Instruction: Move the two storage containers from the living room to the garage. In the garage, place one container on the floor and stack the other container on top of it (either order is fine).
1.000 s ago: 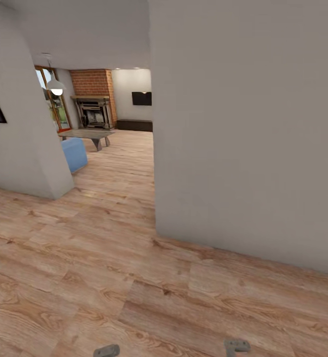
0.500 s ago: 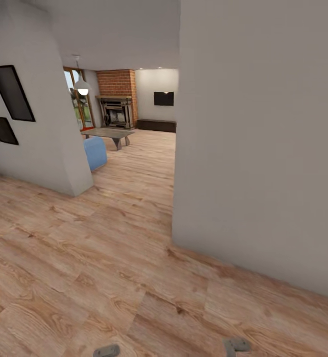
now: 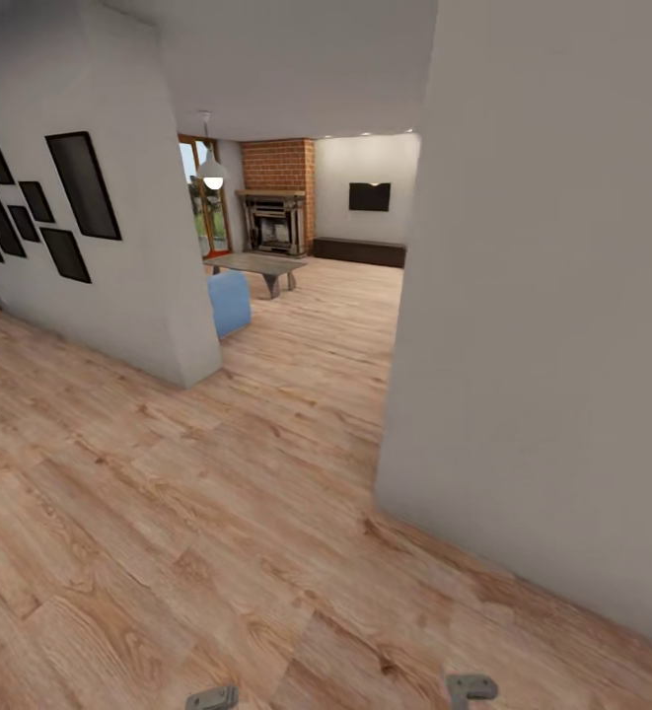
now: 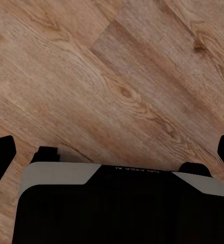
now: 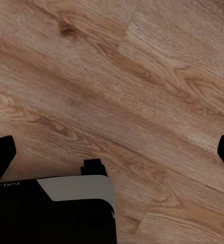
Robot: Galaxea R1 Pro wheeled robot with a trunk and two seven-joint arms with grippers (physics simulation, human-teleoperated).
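Past the grey wall corner (image 3: 523,325) I see the living room (image 3: 306,247): brick fireplace (image 3: 274,219), low tabletop (image 3: 258,264) before it, blue sofa (image 3: 229,302) nearer the corner.

light wood-plank floor (image 3: 217,513) running from foreground through the opening | blue upholstered sofa end (image 3: 229,302) standing on it beside the white wall corner | low grey-topped wooden coffee table (image 3: 256,266) standing beyond, near the dark fireplace (image 3: 272,223)

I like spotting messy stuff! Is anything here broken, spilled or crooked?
Nothing stands out. The wood floor looks clean, the dark frames hang on the wall, and the low table and blue seat stand level near the fireplace.
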